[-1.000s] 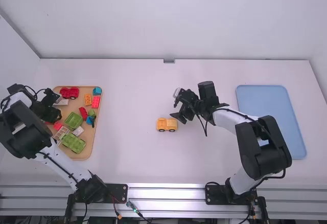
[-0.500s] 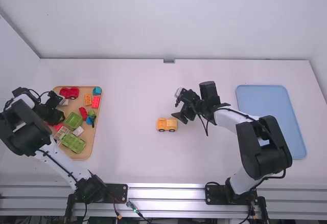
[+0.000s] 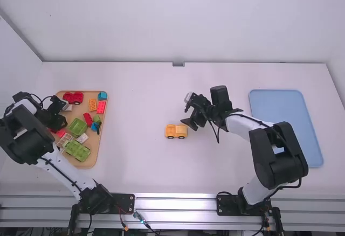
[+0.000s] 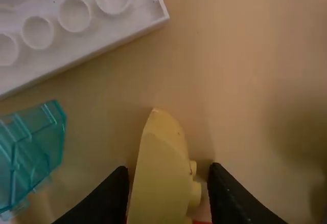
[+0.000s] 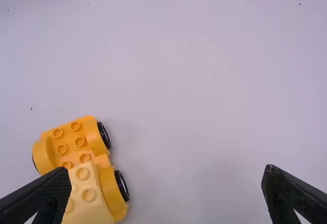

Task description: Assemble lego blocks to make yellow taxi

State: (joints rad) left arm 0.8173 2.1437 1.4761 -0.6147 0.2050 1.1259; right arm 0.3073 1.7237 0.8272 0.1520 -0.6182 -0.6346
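Bright, even light lay over the table (image 3: 145, 155) in the high view, with glare on the metal rail (image 3: 175, 203) at lower centre; the left wrist view was dim, shadowed at lower right.

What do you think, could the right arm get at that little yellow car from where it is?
Probably, yes: its fingers are spread wide and close by, and I see nothing between them and the yellow car, though they'd have to shift over to straddle it.
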